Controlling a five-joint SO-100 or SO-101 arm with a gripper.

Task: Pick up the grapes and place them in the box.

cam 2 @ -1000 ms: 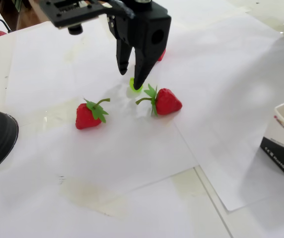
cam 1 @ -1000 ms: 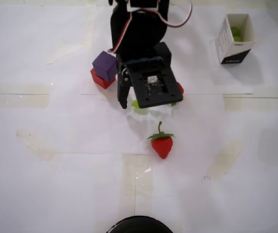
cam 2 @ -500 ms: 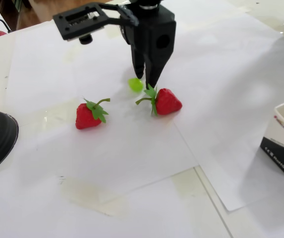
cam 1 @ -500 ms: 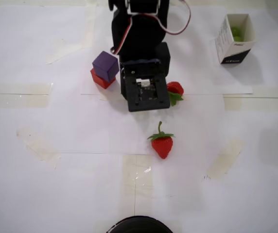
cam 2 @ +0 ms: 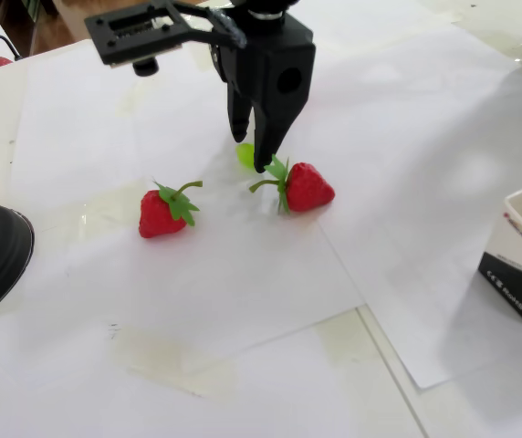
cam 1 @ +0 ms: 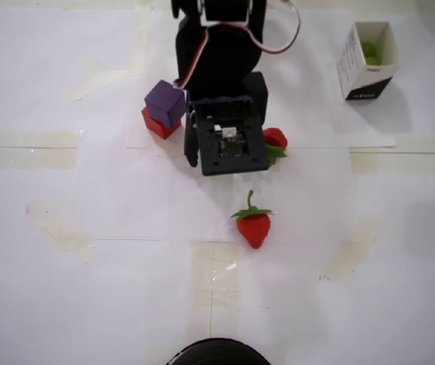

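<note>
Working over a paper-covered counter (cam 1: pixel 88 289), with the black claw (cam 2: pixel 254 157) pointed straight down near its middle. Not clenched on anything: jaws standing open in the fixed view, and one finger showing left of the wrist housing in the overhead view.

Faces a long carry to the box (cam 1: pixel 352 67), well apart at the overhead view's top right, open-topped and already holding green grapes (cam 1: pixel 371 52). Risks dropping a poorly pinched fruit anywhere along that stretch, or tipping the tall, light carton with a low approach.

Sits just beside 2 stacked cubes, a purple cube (cam 1: pixel 164 103) on a red cube (cam 1: pixel 155 124); could knock them with a careless swing toward the overhead view's left.

Stands close to 1 strawberry (cam 2: pixel 307 187), leaves nearly touching the claw tip; may snag or drag it on lifting. Leaves the other strawberry (cam 2: pixel 161 212) well clear.

Shows the loose grape (cam 2: pixel 245 153) on the counter, peeking out between the open tips. Risks squeezing the glossy oval off-centre and shooting it sideways, or rising with nothing.
</note>
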